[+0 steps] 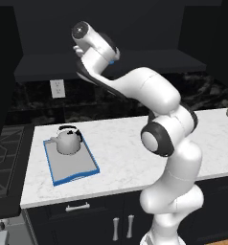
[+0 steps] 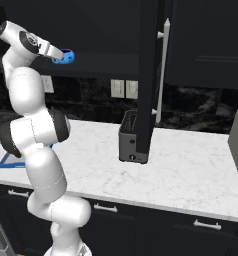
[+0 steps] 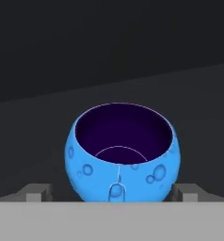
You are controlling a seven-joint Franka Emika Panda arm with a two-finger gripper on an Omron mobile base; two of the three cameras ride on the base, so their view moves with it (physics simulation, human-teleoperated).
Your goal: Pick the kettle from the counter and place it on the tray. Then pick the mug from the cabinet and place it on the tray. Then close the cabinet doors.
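- Mug (image 3: 122, 153): a squat bright-blue cup with a dark purple inside is seen upright on the dark shelf of the cabinet (image 2: 116, 62). In the hand view it sits between the two fingertips (image 3: 38, 192), one at each side of its body, with no contact to be made out.
- Gripper (image 3: 115, 194): the jaws are set wide apart, spanning the full width of the mug. Nothing is clamped; the mug rests on the shelf under its own weight.
- In the right base view the gripper (image 2: 58, 54) is raised to shelf height, and the mug (image 2: 65, 56) is seen just at its tip.
- Kettle (image 1: 68, 140): a rounded light-grey kettle with a black arched handle is standing upright on the tray (image 1: 73, 168), toward the tray's far end.
- Tray: a flat grey tray with a blue rim is lying on the counter (image 1: 125, 158), near the counter's left end. Its near half is bare.
- Cabinet door (image 2: 150, 75): one tall dark door is swung open edge-on toward the camera in the right base view, with its long silver bar handle (image 2: 163, 70) facing right.
- Toaster (image 2: 131, 136): a boxy dark-grey toaster is standing on the counter below the open door, partly hidden by the door's lower edge.
- Arm (image 1: 159, 139): the white arm is reared up from the counter's front edge and bent back toward the cabinet.
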